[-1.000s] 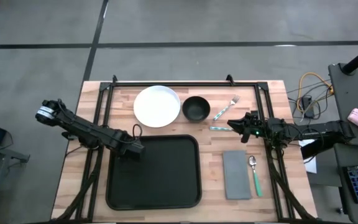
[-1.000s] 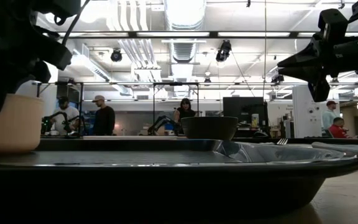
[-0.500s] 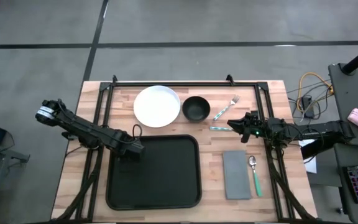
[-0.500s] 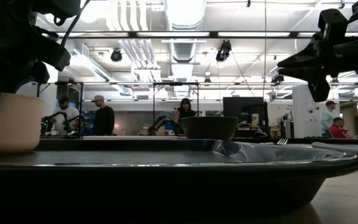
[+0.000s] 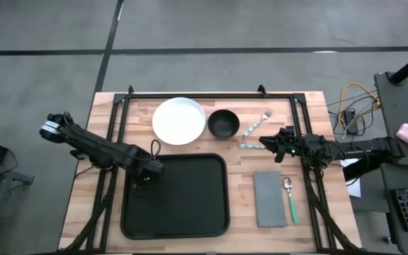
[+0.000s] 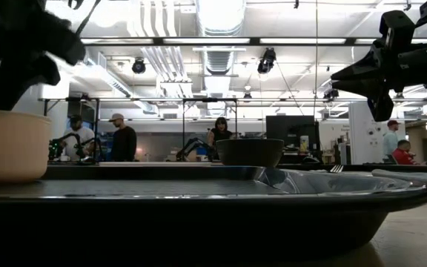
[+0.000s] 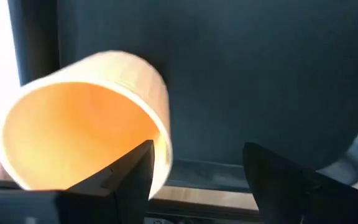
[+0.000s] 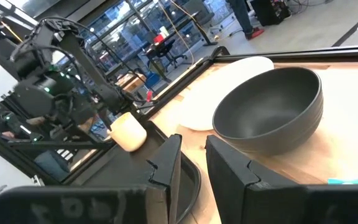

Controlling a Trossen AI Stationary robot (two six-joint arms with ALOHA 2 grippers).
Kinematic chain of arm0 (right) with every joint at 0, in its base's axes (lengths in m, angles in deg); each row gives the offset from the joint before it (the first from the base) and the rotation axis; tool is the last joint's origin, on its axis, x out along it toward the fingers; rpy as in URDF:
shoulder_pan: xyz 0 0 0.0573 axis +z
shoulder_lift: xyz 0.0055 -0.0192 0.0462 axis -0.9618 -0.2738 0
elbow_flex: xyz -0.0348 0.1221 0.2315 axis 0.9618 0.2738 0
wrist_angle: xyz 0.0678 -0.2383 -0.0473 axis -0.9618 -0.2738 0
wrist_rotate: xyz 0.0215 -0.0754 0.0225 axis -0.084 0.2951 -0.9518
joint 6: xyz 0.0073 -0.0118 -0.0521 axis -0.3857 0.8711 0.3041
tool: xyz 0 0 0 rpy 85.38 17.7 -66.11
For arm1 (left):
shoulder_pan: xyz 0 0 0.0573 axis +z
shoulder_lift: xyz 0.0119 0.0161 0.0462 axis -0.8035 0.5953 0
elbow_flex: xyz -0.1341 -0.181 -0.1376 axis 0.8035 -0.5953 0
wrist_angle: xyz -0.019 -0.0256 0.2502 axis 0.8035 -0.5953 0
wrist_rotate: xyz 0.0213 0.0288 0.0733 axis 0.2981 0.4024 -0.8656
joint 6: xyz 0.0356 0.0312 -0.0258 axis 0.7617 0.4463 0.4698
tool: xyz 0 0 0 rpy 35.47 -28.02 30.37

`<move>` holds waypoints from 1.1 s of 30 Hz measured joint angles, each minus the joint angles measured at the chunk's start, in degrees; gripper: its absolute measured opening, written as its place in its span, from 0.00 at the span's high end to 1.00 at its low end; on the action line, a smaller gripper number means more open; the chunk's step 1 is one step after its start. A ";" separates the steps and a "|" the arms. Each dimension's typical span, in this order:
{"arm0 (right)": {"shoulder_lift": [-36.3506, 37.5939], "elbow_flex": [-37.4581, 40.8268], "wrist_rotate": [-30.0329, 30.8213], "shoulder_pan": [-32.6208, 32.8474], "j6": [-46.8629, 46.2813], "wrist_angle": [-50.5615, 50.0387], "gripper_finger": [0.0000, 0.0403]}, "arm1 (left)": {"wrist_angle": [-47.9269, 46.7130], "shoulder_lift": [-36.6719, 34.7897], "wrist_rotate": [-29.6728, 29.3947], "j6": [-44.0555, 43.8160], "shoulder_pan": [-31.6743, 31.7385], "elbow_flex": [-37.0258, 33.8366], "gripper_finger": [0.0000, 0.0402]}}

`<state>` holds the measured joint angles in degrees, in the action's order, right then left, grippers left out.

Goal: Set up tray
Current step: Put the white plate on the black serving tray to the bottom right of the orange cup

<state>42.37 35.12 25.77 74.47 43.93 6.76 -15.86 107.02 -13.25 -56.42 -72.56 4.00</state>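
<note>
We look down on a wooden table [image 5: 91, 205]. The large black rectangular tray [image 5: 183, 205] with a raised rim lies at about six o'clock from the round white plate [image 5: 179, 120] and the dark grey bowl [image 5: 223, 123]. The left gripper [image 7: 194, 165] hovers at the tray's ten-o'clock corner, fingers apart, just beside a cream-coloured cup [image 7: 79, 134] standing on the tray. The right gripper [image 8: 191, 163] waits at three o'clock from the bowl, fingers a little apart, holding nothing.
</note>
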 joint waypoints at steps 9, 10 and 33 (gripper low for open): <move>0.00 0.00 0.00 0.00 -1.66 0.02 0.83 | -2.50 0.00 -6.52 7.02 0.00 12.62 0.44; 0.00 0.00 -0.05 -0.02 -1.79 0.02 0.83 | -2.51 0.00 -8.24 7.73 0.02 14.04 0.44; 0.04 0.00 -3.89 0.11 0.66 0.38 0.83 | 28.82 0.24 -15.01 32.18 23.12 11.38 0.44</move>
<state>42.41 35.12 21.87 74.58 44.59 7.14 12.96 107.26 -28.26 -24.23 -49.44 15.38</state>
